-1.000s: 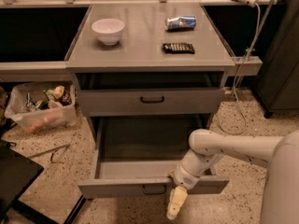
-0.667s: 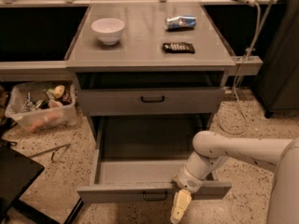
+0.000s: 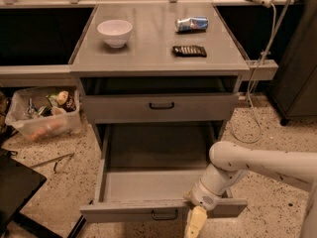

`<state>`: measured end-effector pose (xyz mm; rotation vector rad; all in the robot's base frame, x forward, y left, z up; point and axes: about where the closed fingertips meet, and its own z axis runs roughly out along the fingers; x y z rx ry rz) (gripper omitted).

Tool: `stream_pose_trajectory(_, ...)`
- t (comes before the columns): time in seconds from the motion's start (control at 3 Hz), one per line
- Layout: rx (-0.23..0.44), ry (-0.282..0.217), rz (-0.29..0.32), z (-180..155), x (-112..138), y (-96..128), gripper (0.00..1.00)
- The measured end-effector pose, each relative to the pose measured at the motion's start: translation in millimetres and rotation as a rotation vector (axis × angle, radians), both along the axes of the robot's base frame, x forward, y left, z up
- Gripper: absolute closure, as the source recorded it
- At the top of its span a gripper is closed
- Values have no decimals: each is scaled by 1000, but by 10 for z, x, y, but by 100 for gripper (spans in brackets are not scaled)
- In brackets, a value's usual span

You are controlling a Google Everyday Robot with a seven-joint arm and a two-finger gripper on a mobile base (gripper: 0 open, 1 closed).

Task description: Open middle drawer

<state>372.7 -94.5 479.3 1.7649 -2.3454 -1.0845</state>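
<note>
Presently the wide grey middle drawer stands pulled out, the cream gripper at its front panel beside the black loop handle, grip indiscernible.

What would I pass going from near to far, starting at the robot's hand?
Gripper, at the open drawer's front panel → open drawer → shut drawer → black packet → can.
</note>
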Motion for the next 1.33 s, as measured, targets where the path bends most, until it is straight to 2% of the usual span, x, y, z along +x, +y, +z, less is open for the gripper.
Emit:
stream_pose_trajectory(0.33,3,10,30,-111,117,97,0)
stream_pose_trajectory(0.67,17,51,63,-319,187,199,0)
stream_pose_trajectory(1.0,24,87,48,-331,55,169,0)
stream_pose_trajectory(1.33,24,87,48,-331,59,169,0)
